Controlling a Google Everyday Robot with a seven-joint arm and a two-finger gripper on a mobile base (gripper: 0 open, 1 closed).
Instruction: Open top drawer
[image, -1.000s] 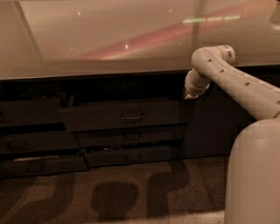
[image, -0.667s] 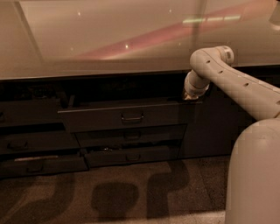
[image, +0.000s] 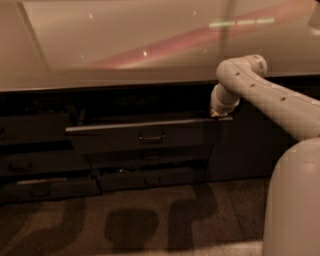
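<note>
The top drawer (image: 125, 137) is a wide dark grey front with a small centred handle (image: 151, 136). It stands pulled out from the cabinet, its pale top edge catching light and a dark gap behind it. My white arm reaches in from the right, and the gripper (image: 218, 113) sits at the drawer's upper right corner, right at the top edge. The gripper's tip shows below the wrist.
Two slimmer dark drawer fronts (image: 150, 177) lie below the top drawer. Shorter dark fronts (image: 40, 185) sit to the left, one with a pale strip. A pale countertop (image: 125, 45) spans above. My white base (image: 295, 200) fills the lower right, over brown carpet (image: 150, 225).
The top drawer has slid further out toward the camera, widening the dark gap behind it. The gripper has stayed at the drawer's right corner, moving with it.
</note>
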